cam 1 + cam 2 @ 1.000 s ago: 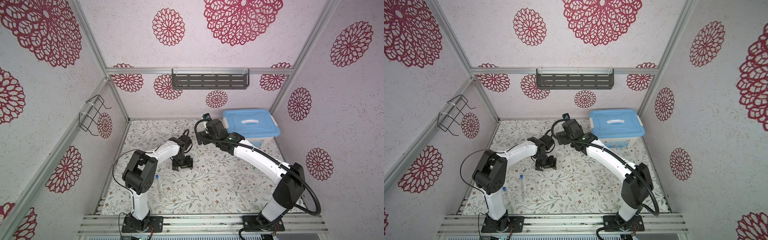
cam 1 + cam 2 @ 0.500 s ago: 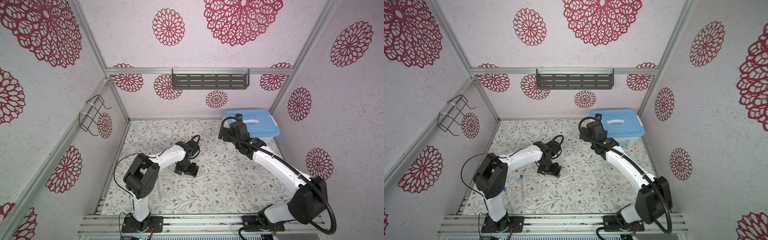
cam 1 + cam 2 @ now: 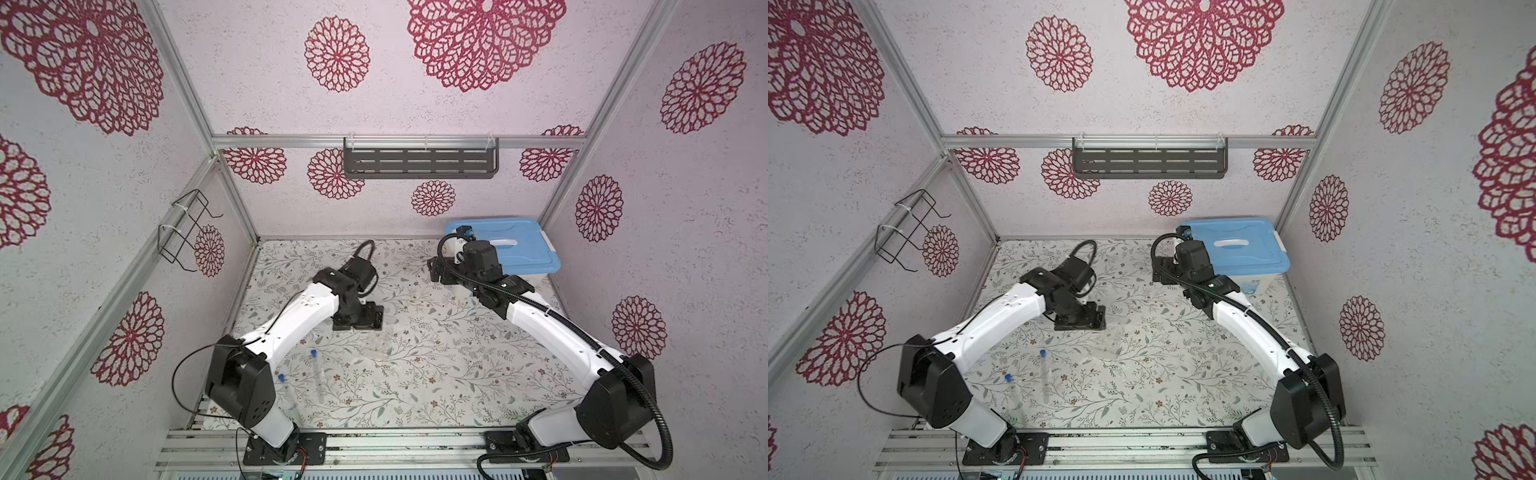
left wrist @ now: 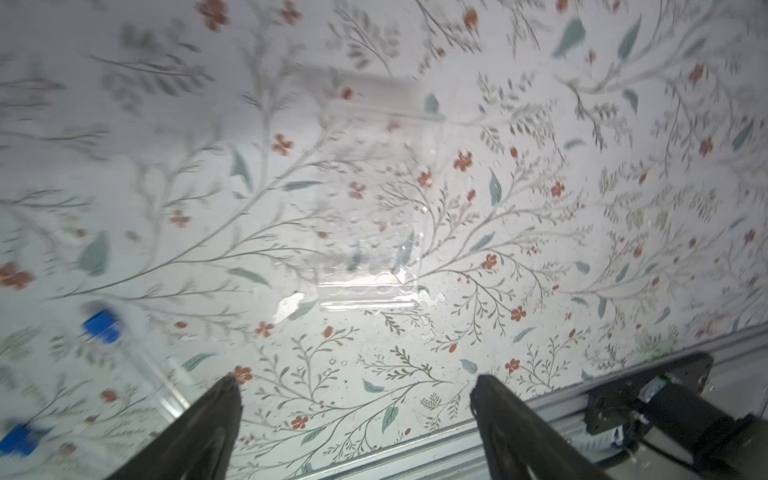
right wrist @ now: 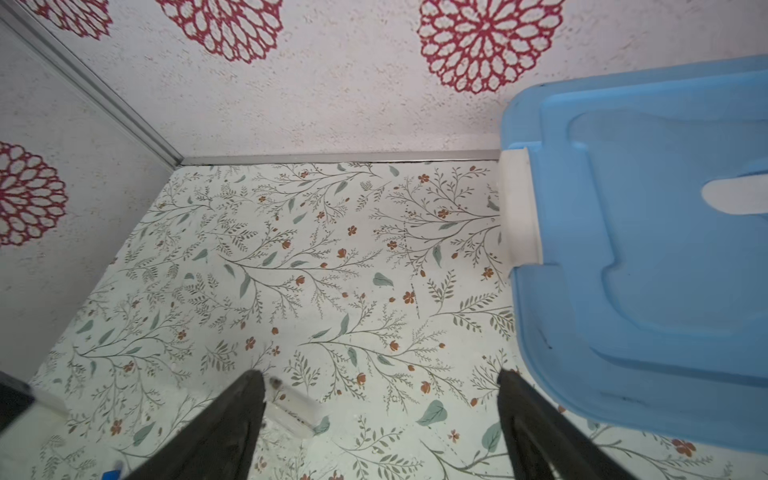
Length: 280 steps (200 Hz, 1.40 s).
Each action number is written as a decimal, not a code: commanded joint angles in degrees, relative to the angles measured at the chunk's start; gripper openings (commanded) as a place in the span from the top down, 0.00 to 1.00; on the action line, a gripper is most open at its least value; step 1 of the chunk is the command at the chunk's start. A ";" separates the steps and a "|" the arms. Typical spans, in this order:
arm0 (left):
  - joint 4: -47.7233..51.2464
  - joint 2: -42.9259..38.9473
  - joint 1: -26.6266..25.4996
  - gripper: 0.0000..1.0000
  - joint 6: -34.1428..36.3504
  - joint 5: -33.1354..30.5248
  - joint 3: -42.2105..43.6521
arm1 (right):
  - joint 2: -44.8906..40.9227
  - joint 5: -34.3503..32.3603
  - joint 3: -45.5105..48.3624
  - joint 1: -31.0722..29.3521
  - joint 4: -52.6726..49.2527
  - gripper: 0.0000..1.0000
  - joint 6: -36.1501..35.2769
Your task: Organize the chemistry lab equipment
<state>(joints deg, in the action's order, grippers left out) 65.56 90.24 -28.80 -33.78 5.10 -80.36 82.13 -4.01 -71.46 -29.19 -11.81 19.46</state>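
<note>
Only the left wrist view shows plainly the small clear plastic tube rack [image 4: 370, 232], on the desk [image 4: 582, 249] ahead of the left fingers [image 4: 208, 424], with two slim clear blue-capped tubes [image 4: 139, 368] near it. The left fingers and right fingers [image 5: 232, 415] stand wide apart, holding nothing.

A blue-lidded bin [image 3: 528, 259] sits at the two o'clock corner of the floral counter [image 3: 457, 374]; a grey shelf [image 3: 419, 163] hangs at twelve, a wire basket [image 3: 185, 230] at ten.
</note>
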 commanded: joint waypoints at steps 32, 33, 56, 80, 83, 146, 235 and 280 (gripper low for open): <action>5.92 -8.18 7.88 0.15 -10.06 -1.08 10.20 | 2.54 5.06 -2.38 -2.39 0.92 0.10 -2.51; 5.82 -8.30 8.01 0.15 -10.16 -0.94 10.56 | 2.57 5.06 -2.42 -2.47 0.92 0.10 -2.60; 2.88 -7.72 12.27 0.17 -10.75 3.18 16.77 | 3.54 3.86 -1.88 -4.13 1.88 0.09 -2.44; 0.42 -4.27 13.04 0.20 -11.13 -1.14 17.43 | 4.18 3.42 -1.99 -4.61 3.11 0.07 -0.33; 0.18 -3.78 13.18 0.22 -11.20 -2.00 17.43 | 4.18 3.44 -2.07 -4.64 3.11 0.07 -0.23; -9.77 5.96 18.48 0.35 -10.29 -5.17 22.00 | 2.51 1.33 -1.13 -4.91 2.70 0.06 0.45; -14.05 13.50 19.36 0.52 -7.34 -6.18 23.47 | 1.59 0.10 -0.20 -4.91 3.60 0.01 4.14; -13.07 11.86 19.57 0.68 -6.65 -4.84 22.75 | 2.50 1.95 -0.89 -4.91 3.17 0.01 4.99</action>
<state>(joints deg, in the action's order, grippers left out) 55.66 101.08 -9.80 -40.53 1.89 -58.78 85.36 -3.55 -70.89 -34.13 -10.13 23.05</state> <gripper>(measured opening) 0.355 0.989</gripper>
